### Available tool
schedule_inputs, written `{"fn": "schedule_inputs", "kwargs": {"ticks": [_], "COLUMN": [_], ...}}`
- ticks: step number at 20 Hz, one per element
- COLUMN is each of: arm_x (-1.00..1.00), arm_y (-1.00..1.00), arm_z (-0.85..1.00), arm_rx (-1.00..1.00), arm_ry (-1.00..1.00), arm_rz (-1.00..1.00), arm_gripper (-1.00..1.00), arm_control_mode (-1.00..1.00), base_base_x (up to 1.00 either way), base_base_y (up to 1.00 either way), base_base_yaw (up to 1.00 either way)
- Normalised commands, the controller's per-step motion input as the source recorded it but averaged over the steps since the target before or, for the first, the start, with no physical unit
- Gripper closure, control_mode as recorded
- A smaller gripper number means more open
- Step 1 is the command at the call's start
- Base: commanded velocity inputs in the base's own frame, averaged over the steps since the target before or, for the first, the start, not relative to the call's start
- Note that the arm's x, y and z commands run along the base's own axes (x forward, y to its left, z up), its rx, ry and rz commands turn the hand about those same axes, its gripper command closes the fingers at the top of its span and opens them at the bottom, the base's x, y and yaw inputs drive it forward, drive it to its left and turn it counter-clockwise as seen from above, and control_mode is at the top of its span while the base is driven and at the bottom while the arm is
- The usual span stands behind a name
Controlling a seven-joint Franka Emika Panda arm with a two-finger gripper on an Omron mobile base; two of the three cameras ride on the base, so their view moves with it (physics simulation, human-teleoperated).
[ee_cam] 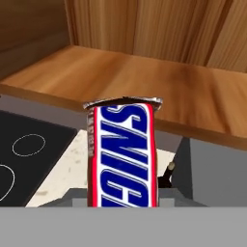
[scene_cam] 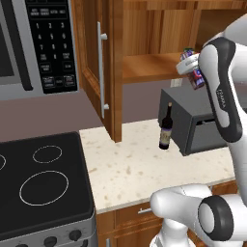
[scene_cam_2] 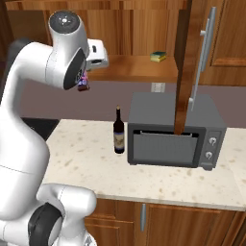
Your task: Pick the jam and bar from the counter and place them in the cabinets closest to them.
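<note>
A: Claw (scene_cam: 193, 67) clamped on the bar (ee_cam: 123, 154): one flat oblong, glossy wrapper, held upright before the cabinets' (scene_cam: 116, 72) plank shelf (ee_cam: 144, 82).

B: Its lettering reads in the hand view; from the base views it's a small dark scrap.

A: On the speckled stone countertop (scene_cam: 135, 164): one wine bottle (scene_cam_2: 118, 130), one boxy grey toaster oven (scene_cam_2: 173, 129). Right base view adds one sponge (scene_cam_2: 157, 56) on the shelf.

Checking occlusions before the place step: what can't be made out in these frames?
- Pincer, left base view: mostly behind the white forearm; fingers unseen.
- Oblong bar in a blue-lettered wrapper, hand view: lower end cut off at the bottom.
- Dark glass wine bottle, hand view: mostly behind the bar.
- Yellow-green sponge, right base view: too small for detail.
</note>
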Motion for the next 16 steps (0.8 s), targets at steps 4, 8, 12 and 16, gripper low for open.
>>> {"fn": "schedule_inputs", "kwargs": {"ticks": [4, 8, 12, 16], "arm_x": [0.41, 0.51, 0.54, 0.67], "arm_y": [0.00, 0.00, 0.00, 0.00], "arm_z": [0.00, 0.00, -0.05, 0.00], "arm_rx": [0.00, 0.00, 0.00, 0.00], "arm_ry": [0.00, 0.00, 0.00, 0.00], "arm_rz": [0.02, 0.01, 0.01, 0.00], "arm_gripper": [1.00, 1.00, 1.00, 1.00], "arm_control_mode": [-1.00, -1.00, -1.00, -1.00], "base_base_x": [0.00, 0.00, 0.00, 0.00], "base_base_y": [0.00, 0.00, 0.00, 0.00], "base_base_yaw": [0.00, 0.00, 0.00, 0.00]}}
